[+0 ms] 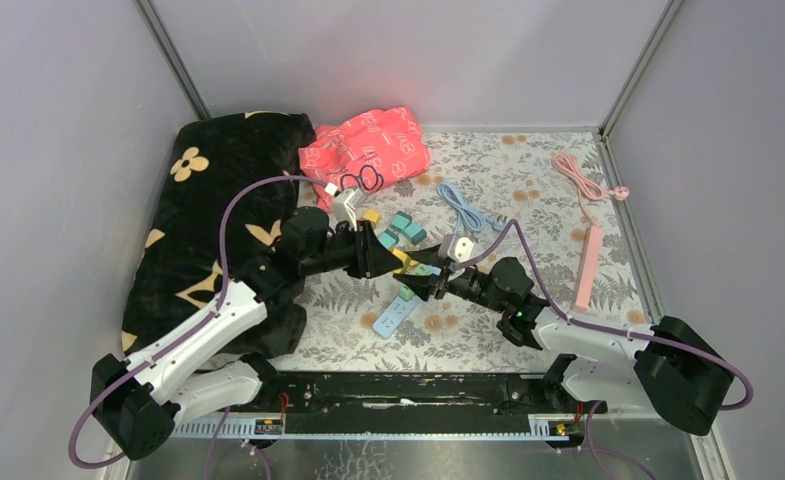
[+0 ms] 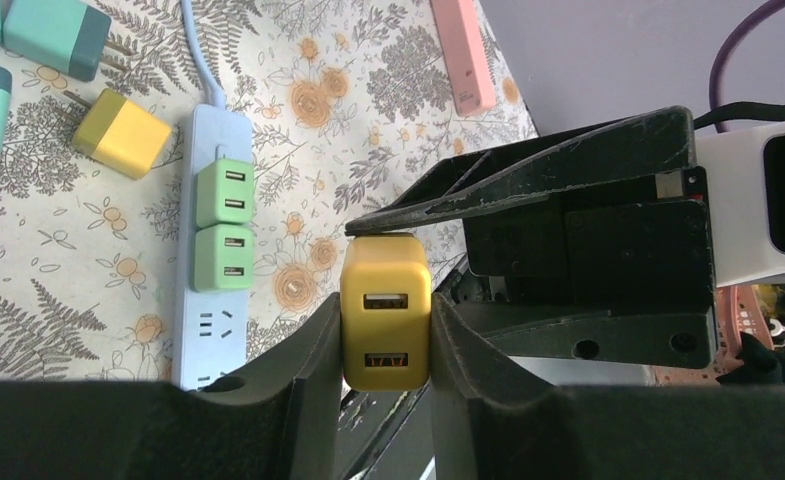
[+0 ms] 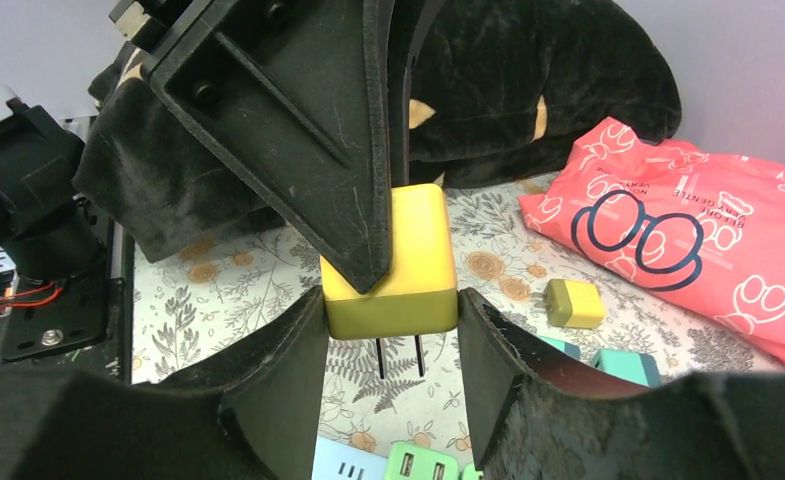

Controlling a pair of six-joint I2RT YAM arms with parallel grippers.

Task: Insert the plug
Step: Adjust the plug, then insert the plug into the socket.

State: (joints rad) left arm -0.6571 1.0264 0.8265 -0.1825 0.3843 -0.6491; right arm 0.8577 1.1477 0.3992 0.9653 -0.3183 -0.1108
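while left gripper (image 2: 386, 335) and right gripper (image 3: 388, 315) clamp yellow plug (image 3: 418, 250) | prongs (image 3: 380, 356) point down

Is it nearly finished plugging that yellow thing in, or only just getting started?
About midway. Done: two green chargers already sit in the blue power strip. In hand: the yellow plug is clamped by both the left gripper and the right gripper, off the table, prongs pointing down. Left: carry it to the strip's free socket and push it in.
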